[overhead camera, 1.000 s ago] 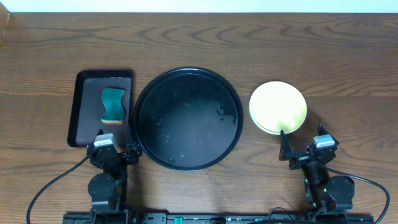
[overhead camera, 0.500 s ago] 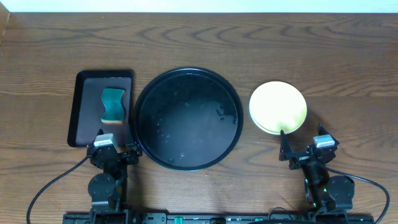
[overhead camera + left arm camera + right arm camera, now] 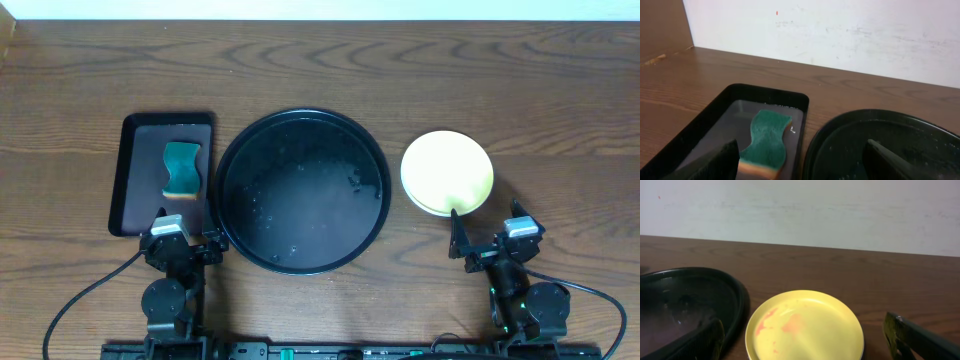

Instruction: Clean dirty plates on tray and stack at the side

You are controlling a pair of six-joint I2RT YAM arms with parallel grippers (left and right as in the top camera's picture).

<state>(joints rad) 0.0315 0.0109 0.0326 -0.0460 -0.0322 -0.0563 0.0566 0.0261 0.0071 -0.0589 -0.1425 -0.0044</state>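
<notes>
The round black tray point(image 3: 232, 150) sits mid-table with only water drops in it; it also shows in the left wrist view point(image 3: 840, 124) and the right wrist view point(image 3: 737, 292). A pale yellow plate point(image 3: 447, 172) lies on the bare wood right of the tray, with faint red smears in the right wrist view point(image 3: 805, 325). No turquoise plate is visible; a thin edge under the yellow plate may be another plate. My left gripper point(image 3: 185, 242) point(image 3: 800, 165) is open and empty at the tray's near left. My right gripper point(image 3: 487, 242) point(image 3: 810, 347) is open and empty just in front of the yellow plate.
A dark-brown rectangular tray point(image 3: 135, 170) point(image 3: 715, 115) stands left of the black tray and holds a green and orange sponge point(image 3: 182, 168) point(image 3: 767, 142). A white wall runs along the table's far edge.
</notes>
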